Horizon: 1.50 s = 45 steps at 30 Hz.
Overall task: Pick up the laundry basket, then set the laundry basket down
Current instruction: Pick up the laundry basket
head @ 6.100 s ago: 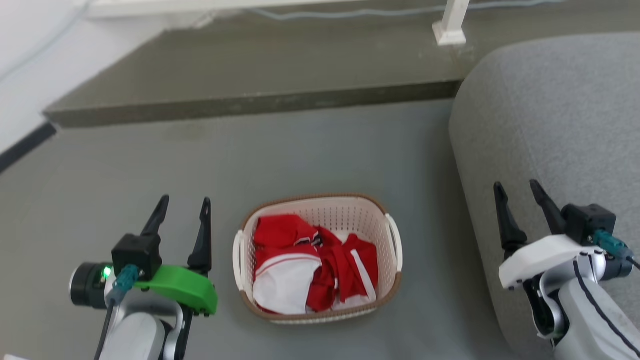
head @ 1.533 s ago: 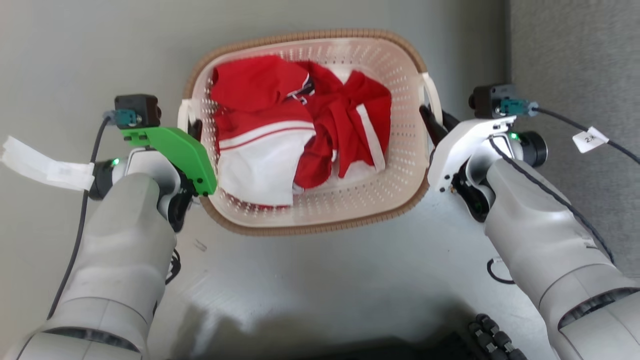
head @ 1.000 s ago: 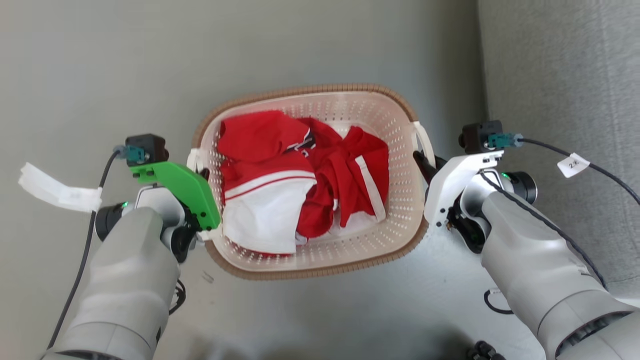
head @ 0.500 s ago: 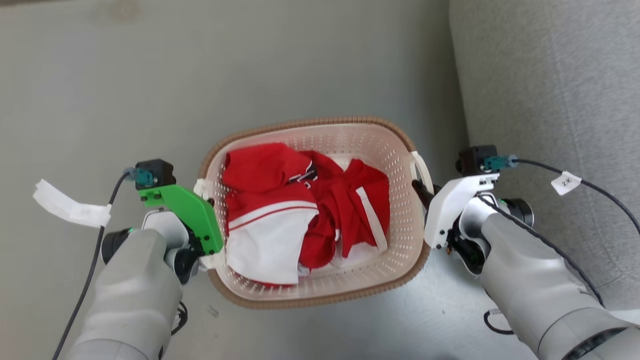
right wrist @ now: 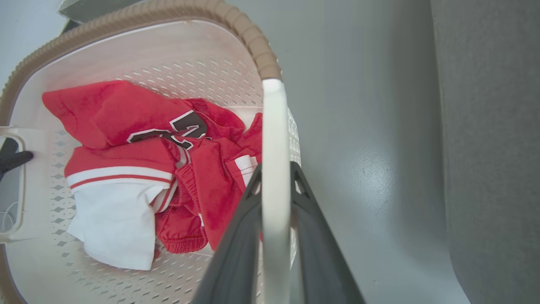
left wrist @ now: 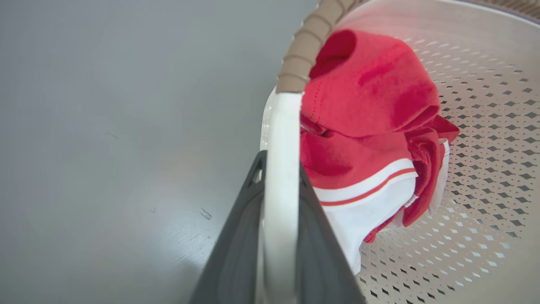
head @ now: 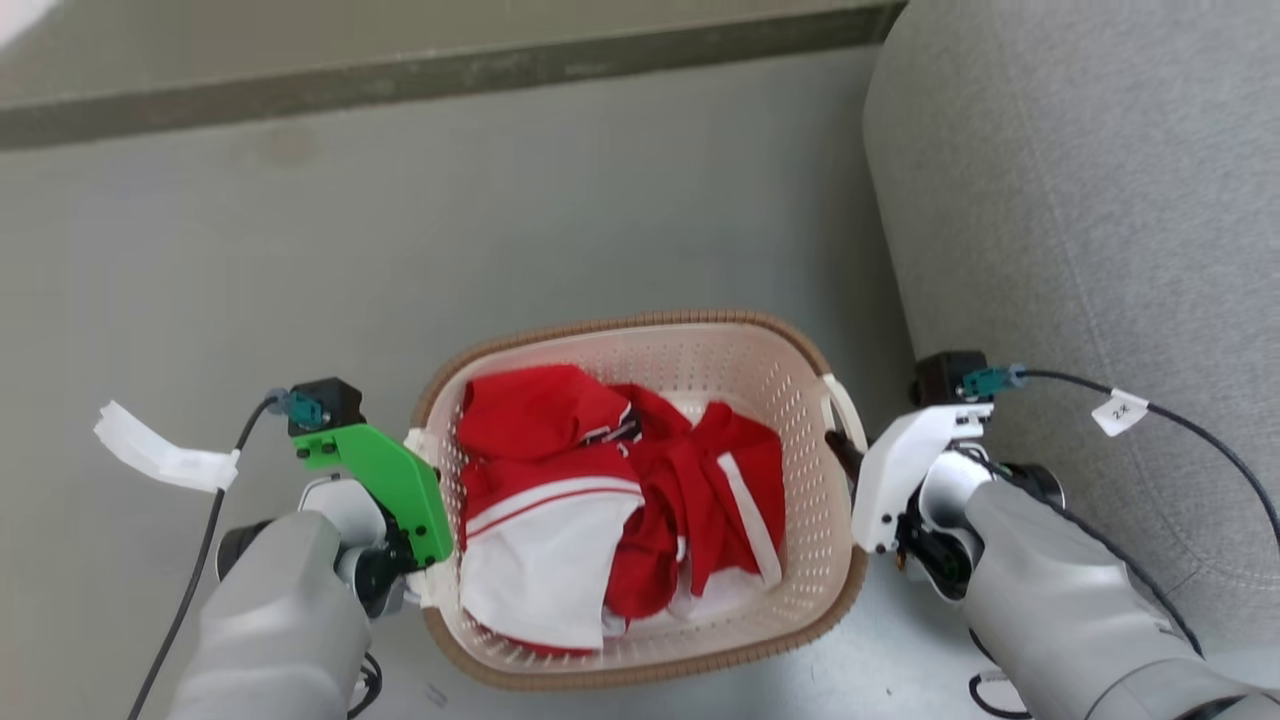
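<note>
1. The left gripper [left wrist: 278, 164] pinches the left handle [left wrist: 282, 126]. The right gripper [right wrist: 275, 169] pinches the right handle [right wrist: 274, 122].
2. The laundry basket [head: 620, 322], red clothes [head: 560, 410] inside, hangs between both arms over the floor [head: 400, 250], beside the sofa [head: 1080, 200].
3. Over 1.5 seconds the head view has pulled back while the grip holds. I'd say the basket is lifted, and only the set-down remains.

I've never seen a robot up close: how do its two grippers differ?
The left gripper has a green mount, the right gripper a white mount. The left clamps the left handle of the basket, the right its right handle, nearer the sofa. Both are shut on white handles.
</note>
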Motion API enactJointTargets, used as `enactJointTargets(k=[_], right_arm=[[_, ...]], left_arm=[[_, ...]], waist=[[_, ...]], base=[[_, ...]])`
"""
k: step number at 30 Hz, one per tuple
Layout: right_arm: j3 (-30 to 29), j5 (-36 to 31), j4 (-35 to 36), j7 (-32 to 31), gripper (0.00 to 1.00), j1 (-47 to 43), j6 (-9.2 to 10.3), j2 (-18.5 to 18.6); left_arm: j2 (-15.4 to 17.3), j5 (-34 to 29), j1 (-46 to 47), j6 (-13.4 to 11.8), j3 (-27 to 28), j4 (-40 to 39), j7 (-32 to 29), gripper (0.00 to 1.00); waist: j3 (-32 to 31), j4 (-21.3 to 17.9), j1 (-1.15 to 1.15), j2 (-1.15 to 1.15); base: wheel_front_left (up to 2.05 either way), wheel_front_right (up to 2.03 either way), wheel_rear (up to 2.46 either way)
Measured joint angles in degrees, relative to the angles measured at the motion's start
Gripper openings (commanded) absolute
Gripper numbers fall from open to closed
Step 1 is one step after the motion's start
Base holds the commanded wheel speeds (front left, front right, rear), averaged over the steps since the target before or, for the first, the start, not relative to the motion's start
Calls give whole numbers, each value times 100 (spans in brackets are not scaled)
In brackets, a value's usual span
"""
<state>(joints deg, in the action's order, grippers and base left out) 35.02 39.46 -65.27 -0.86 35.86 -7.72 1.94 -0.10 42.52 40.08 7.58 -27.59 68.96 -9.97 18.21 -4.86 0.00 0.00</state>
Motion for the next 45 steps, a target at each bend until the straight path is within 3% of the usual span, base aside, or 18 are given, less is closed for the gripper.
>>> enactJointTargets(k=[30, 45], right_arm=[[349, 472, -145, -553, 0, -666, 0, -20], [409, 590, -204, -626, 0, -727, 0, -26]], left_arm=[[4, 509, -836, 0, -180, 82, -594, 0], [3, 613, -958, -1, -233, 90, -695, 0]], waist=[[-1446, 6, 0, 0], [-1671, -8, 0, 0]], base=[[0, 0, 0], [0, 0, 0]])
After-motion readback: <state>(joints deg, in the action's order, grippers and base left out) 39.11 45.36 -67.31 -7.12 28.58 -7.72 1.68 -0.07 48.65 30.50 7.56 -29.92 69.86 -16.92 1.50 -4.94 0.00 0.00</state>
